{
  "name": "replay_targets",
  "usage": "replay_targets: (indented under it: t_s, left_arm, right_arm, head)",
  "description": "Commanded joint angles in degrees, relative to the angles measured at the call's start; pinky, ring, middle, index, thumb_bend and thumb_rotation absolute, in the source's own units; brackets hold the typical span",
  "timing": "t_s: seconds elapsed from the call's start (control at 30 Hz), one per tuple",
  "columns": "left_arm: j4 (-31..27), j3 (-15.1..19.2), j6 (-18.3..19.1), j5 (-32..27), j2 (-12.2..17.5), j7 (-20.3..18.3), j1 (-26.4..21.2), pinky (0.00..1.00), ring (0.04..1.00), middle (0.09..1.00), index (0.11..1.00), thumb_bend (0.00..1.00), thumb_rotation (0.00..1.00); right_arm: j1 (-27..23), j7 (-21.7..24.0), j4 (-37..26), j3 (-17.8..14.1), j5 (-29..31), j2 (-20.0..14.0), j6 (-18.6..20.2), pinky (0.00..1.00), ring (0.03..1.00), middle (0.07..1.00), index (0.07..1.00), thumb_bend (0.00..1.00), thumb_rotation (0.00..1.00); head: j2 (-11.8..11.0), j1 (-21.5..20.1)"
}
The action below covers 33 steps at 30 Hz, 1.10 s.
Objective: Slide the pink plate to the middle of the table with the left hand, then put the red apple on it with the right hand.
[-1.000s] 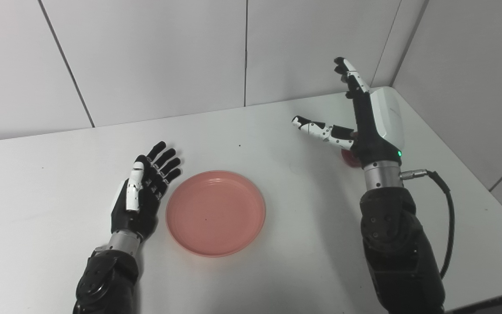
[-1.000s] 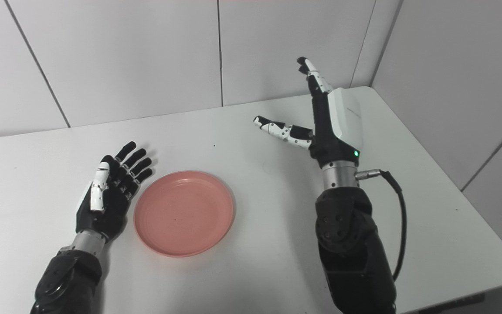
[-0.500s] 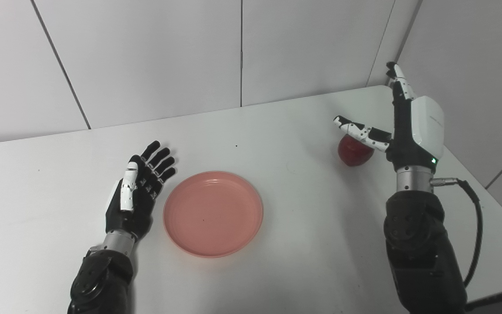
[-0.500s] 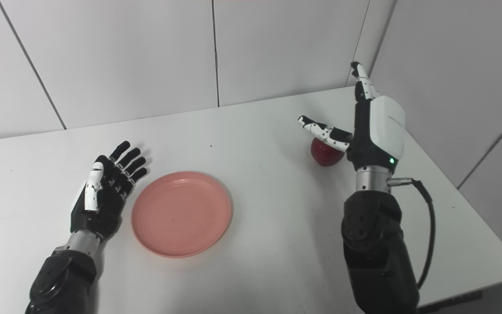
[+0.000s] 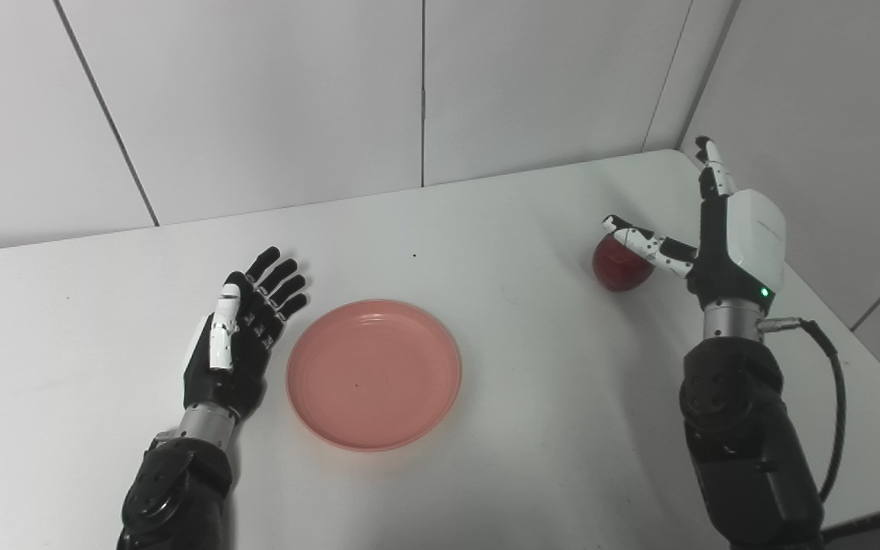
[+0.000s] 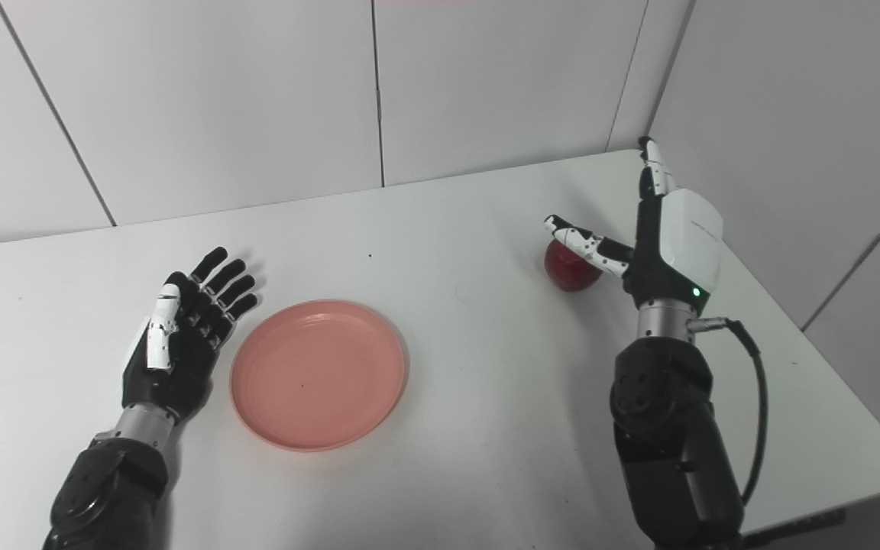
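The white table fills the lower two thirds of the frame, with bare wall panels above it.

The pink plate lies flat a little left of frame centre, near the middle of the table and empty. Judged from that position, the sliding step appears complete.

The left hand rests just beside the plate's left rim, in the centre-left of the frame. Palm up, fingers spread, it holds nothing. Whether it touches the rim cannot be determined.

The right hand stands at the right of the frame, fingers pointing up toward the far corner and the thumb swung out to the left. It is wide open and has hold of nothing.

The red apple sits on the table at the right of the frame, well apart from the plate. It lies directly left of the right palm, under the thumb. The thumb crosses in front of the apple's upper right; contact cannot be confirmed from either view.

Key relation: the apple lies on the palm side of the right hand, in the gap between thumb and upright fingers. The right hand is much the nearer hand. The apple is roughly round, so it presents no long axis to align with. The grasp is not yet made. The next move probably calls for closing the fingers around the apple, then carrying it left toward the plate.
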Motion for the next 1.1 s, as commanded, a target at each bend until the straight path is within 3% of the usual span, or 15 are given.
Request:
replay_targets:
  t_s: [0.0,0.57,1.07]
  left_arm:
    - [3.1,0.2,3.6,0.9,1.2,1.4,3.3,0.87,0.865,0.865,0.852,0.32,1.00]
    - [2.9,0.4,4.0,0.7,1.3,1.5,3.3,0.86,0.861,0.860,0.850,0.33,1.00]
    - [2.0,0.3,4.5,0.9,1.5,2.0,3.6,0.86,0.852,0.854,0.843,0.33,1.00]
  right_arm:
    - [-1.6,-0.9,0.5,-0.2,0.4,-1.3,-0.9,0.71,0.818,0.873,0.922,1.00,0.58]
    - [-2.9,-0.9,5.9,1.5,3.6,-1.4,-0.9,0.73,0.846,0.904,0.934,1.00,0.53]
    - [-4.1,3.1,6.4,3.5,3.8,-1.9,3.4,0.73,0.851,0.909,0.943,1.00,0.57]
  head:
    - [0.1,0.1]
    - [0.9,-0.1]
    - [1.5,0.0]
